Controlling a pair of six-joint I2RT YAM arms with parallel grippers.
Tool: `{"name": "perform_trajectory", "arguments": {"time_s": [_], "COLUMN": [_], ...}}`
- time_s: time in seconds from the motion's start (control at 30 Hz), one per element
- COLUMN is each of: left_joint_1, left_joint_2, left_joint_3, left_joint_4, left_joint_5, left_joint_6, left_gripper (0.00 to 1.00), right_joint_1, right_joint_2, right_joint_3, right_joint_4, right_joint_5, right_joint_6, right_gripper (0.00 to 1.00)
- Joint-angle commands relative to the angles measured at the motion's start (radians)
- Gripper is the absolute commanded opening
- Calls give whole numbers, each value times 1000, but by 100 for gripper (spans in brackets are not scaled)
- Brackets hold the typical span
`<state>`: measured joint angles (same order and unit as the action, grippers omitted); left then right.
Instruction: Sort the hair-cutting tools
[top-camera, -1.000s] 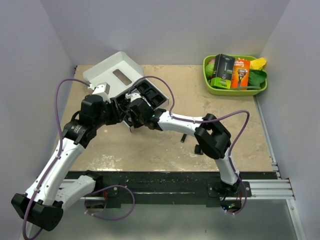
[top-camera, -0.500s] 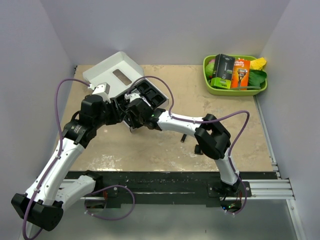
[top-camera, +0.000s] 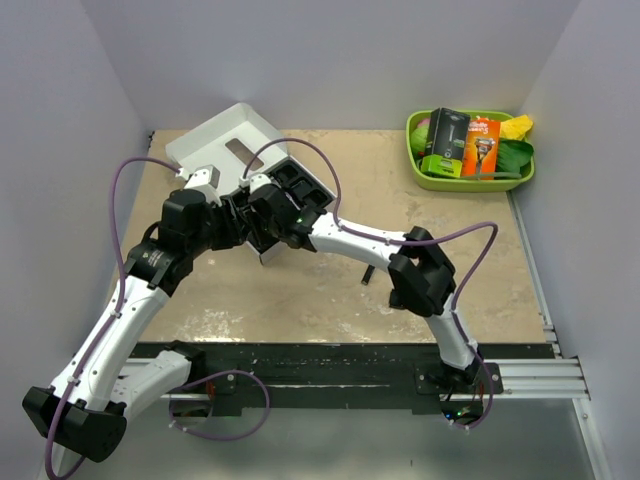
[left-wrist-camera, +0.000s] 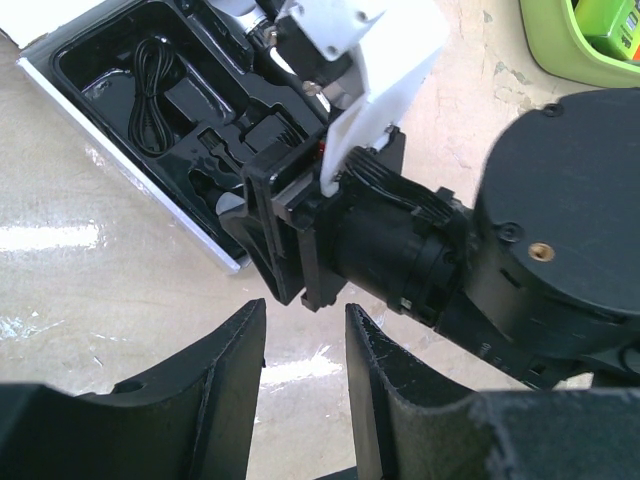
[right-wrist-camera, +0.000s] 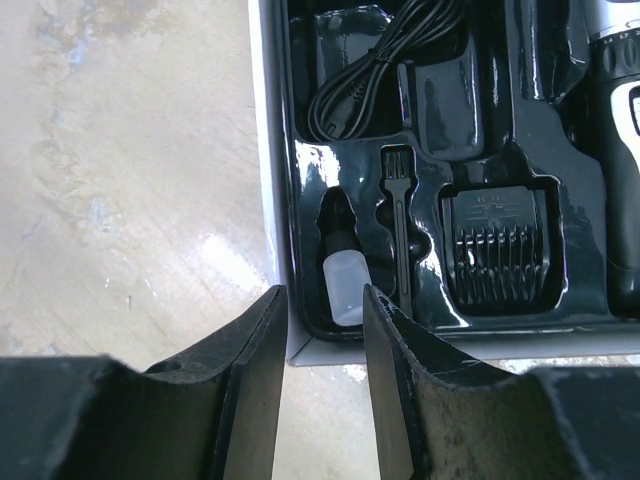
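The white box's black moulded insert (right-wrist-camera: 300, 200) holds the hair-cutting tools. A coiled black cord (right-wrist-camera: 370, 70), a small clear bottle (right-wrist-camera: 340, 285), a thin brush (right-wrist-camera: 400, 215), a comb attachment (right-wrist-camera: 500, 250) and the black-and-silver clipper (right-wrist-camera: 620, 150) each lie in a slot. My right gripper (right-wrist-camera: 322, 335) hangs open above the insert's near corner, just short of the bottle, holding nothing. My left gripper (left-wrist-camera: 305, 345) is open over bare table beside the box (left-wrist-camera: 130, 190), facing the right arm's wrist (left-wrist-camera: 400, 250). Seen from above, the two grippers (top-camera: 238, 218) (top-camera: 262, 228) nearly meet.
The box's white lid (top-camera: 225, 140) stands open at the far left. A green tray (top-camera: 470, 182) with packaged razors (top-camera: 445, 140) sits at the far right. A small black piece (top-camera: 368, 274) lies on the table under the right forearm.
My right gripper has opened and shifted slightly toward the far left, along the box. The left arm has stayed where it was.
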<state>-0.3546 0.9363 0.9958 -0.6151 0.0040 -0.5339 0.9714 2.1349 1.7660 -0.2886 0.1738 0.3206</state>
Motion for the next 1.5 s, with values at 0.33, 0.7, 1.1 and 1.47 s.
{"name": "perform_trajectory", "arguments": {"time_s": [0.33, 0.7, 1.1, 1.47], "left_joint_1": [5, 5, 5, 5], "left_joint_2": [2, 6, -5, -5], "left_joint_3": [6, 0, 1, 0], "left_joint_4": [34, 38, 35, 38], "left_joint_5": [1, 4, 5, 8], "left_joint_6": [23, 17, 15, 17], "left_gripper": [43, 43, 43, 43], "right_joint_1": [1, 1, 1, 3], "right_joint_2": [85, 76, -6, -58], "right_joint_3": [93, 82, 21, -102], "right_joint_4": [-37, -46, -1, 161], "right_joint_5": [13, 16, 50, 67], "right_joint_6": [-67, -72, -49, -44], "right_gripper": [39, 16, 0, 0]}}
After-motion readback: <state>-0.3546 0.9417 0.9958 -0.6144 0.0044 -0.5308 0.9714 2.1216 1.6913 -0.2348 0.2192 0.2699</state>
